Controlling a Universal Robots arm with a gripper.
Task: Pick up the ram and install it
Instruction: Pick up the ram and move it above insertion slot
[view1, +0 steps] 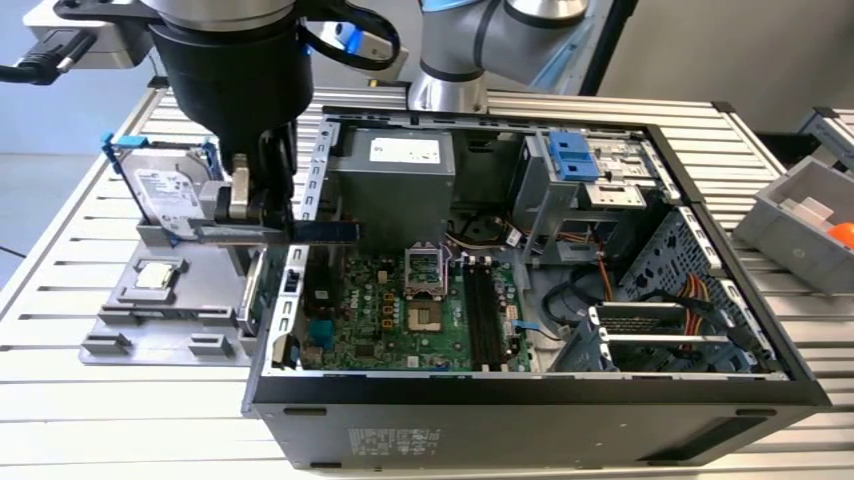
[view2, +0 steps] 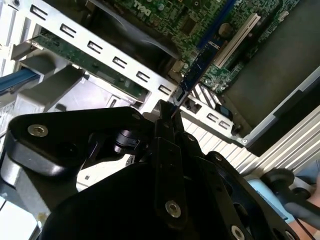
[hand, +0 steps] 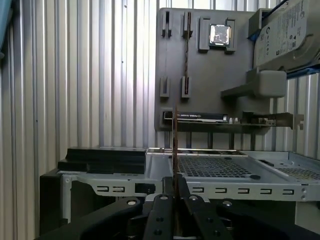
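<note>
The slatted table (view1: 80, 400) carries an open computer case (view1: 534, 420), and in the exterior view a grey parts tray (view1: 147, 320) sits at the case's nine o'clock. The motherboard (view1: 380, 310) lies flat on the case floor.

The claw (view1: 260, 225) hangs over the case wall on the tray side and is pinched tight near the middle of the ram (view1: 331, 232). The dark-blue stick pokes out level toward three o'clock, above the board and touching nothing below. Both wrist views show it edge-on, clamped between the fingertips (hand: 165, 187). The black slots (view1: 481, 315) lie near the board's middle, at roughly four o'clock from the stick and well apart from it.

The step in hand looks like the carry to the slots. With only its middle gripped, the stick could tilt, so slow, steady travel suits it. The stick should clear the wall and the cables, and its long edge should be turned parallel to the slots.
</note>
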